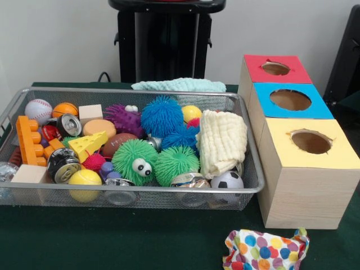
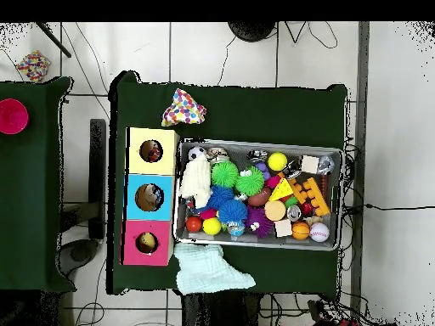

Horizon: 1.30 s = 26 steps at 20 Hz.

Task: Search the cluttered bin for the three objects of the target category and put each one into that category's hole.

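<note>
Dark green worktop (image 1: 140,239) over a white tiled floor (image 2: 221,53). Tool out of sight. Polka-dot cloth (image 1: 264,250) lies on the worktop outside the wire bin (image 1: 135,194), near the yellow-topped hole (image 1: 311,142); cream cloth (image 1: 222,140) inside the bin.

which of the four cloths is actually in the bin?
Only the cream waffle-weave cloth, draped at the bin's end nearest the boxes. One polka-dot cloth and the mint cloth lie on the table outside it.

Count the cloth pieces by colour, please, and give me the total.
Polka-dot cloth, on the table in front of the yellow box: 1
Cream cloth, in the bin: 1
Mint cloth, beyond the bin on the robot's side: 1
Second polka-dot cloth, off the table at the far left of the overhead view: 1
Total: 4
</note>
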### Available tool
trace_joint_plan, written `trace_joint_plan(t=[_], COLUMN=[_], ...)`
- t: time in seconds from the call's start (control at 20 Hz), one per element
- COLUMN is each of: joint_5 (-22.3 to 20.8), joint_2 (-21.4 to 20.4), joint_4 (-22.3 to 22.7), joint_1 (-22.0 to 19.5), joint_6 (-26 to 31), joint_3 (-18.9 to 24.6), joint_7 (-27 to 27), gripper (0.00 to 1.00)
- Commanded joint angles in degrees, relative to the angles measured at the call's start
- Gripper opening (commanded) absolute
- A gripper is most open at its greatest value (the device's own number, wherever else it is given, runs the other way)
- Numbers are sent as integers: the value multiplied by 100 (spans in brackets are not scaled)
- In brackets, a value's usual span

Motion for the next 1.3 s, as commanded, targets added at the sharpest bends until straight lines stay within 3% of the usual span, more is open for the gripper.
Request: trace_joint_plan(t=[0.05,0.35,0.65,0.75,0.8,1.3], joint_5=[-527,-965,-1051,-1158,-1105,-753], joint_2=[-450,-698,-837,-790,-855,-720], joint_4=[1652,1677,1674,1697,1751,2067], joint_1=[-366,-601,-964,-999,-1007,-1365], joint_6=[-399,-377,-569,-706,-942,-1039], joint_3=[-71,-296,-298,-253,-239,-4], joint_7=[-2179,-2665,-3451,-3316,-3286,-3694], gripper=[100,100,100,100,100,100])
